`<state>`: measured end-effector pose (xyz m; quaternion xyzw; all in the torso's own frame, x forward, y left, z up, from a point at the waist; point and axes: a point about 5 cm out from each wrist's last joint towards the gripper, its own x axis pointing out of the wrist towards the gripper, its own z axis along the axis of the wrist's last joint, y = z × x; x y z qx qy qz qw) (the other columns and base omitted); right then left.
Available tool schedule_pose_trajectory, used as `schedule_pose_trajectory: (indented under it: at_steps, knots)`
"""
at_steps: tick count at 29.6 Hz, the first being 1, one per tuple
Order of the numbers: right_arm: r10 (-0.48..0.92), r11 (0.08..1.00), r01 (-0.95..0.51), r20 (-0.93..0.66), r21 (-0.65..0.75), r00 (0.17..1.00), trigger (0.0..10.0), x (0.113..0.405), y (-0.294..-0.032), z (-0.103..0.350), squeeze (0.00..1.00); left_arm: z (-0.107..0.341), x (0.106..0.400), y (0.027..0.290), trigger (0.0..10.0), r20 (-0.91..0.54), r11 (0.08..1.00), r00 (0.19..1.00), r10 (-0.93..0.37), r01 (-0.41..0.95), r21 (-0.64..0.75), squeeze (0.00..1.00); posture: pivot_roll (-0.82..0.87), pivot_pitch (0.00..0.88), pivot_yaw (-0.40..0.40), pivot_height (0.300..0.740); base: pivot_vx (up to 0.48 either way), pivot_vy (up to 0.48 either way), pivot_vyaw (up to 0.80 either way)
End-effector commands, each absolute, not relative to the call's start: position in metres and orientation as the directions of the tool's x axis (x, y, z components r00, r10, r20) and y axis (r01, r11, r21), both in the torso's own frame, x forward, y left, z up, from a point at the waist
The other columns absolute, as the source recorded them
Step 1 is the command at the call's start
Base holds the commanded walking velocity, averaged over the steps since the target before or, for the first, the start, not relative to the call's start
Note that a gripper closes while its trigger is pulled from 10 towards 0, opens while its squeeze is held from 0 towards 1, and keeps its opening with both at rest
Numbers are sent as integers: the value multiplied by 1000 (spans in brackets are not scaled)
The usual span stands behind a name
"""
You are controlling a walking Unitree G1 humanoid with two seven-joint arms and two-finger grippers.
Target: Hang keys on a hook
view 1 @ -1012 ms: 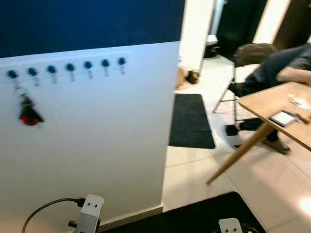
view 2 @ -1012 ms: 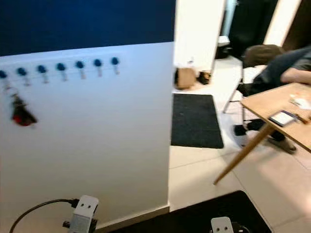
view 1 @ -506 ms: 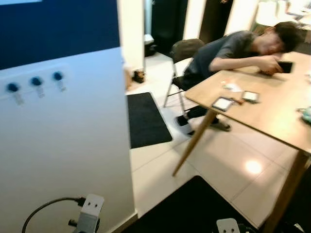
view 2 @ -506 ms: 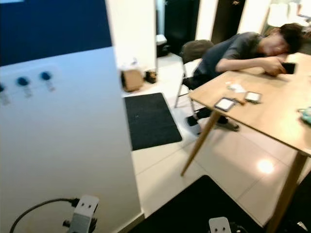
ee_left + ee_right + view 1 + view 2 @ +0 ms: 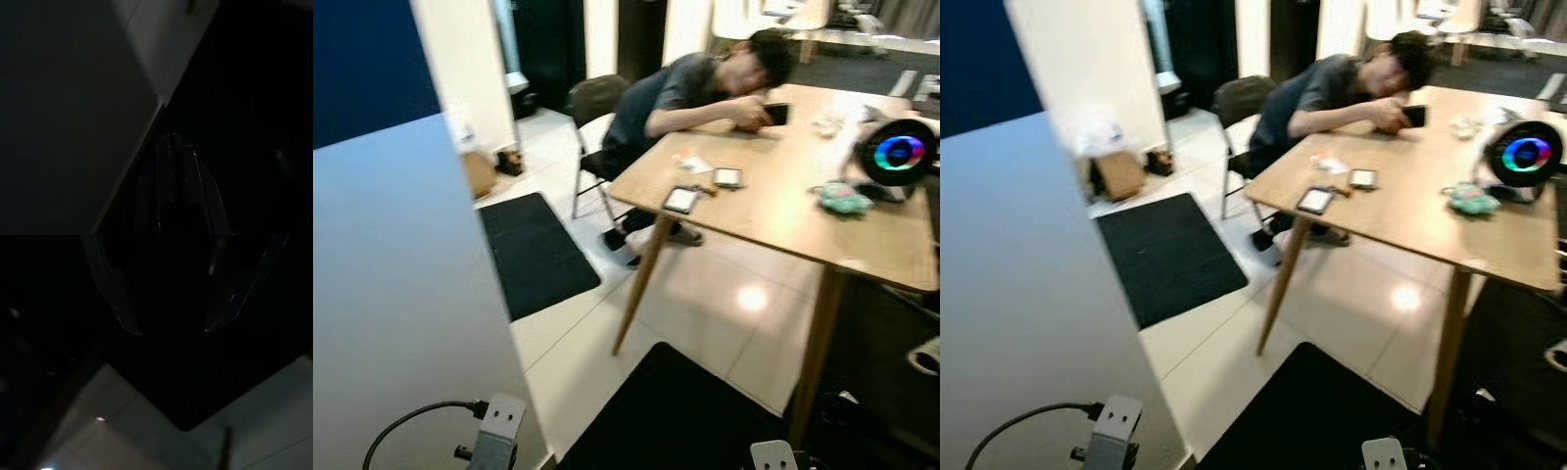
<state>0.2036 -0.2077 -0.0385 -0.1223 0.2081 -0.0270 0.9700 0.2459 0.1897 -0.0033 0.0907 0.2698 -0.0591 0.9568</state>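
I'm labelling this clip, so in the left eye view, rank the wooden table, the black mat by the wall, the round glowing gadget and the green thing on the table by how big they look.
1. wooden table
2. black mat
3. round glowing gadget
4. green thing

This is apparent size only; the mat lies farther from the camera than the table's near edge.

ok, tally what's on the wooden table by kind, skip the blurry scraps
Phones lying flat: 2
Phone in the person's hand: 1
Round device with a glowing ring: 1
Teal object: 1
Total: 5
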Motion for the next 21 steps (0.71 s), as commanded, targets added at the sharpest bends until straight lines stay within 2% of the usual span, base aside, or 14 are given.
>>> schedule_pose_trajectory:
  at_steps: [1, 21]
  knots:
    - [-103, 971, 2, -410, -240, 906, 10000, 200, -205, -42, 0, -12, 236, 193, 10000, -558, 977, 829, -49, 155, 145, 0, 44, 143, 58, 740, 0, 0, -800]
    - [-100, 969, -4, -412, -245, 906, 10000, 200, -206, -42, 0, -14, 235, 193, 10000, -559, 976, 827, -51, 159, 146, 0, 45, 135, 54, 740, 0, 0, -800]
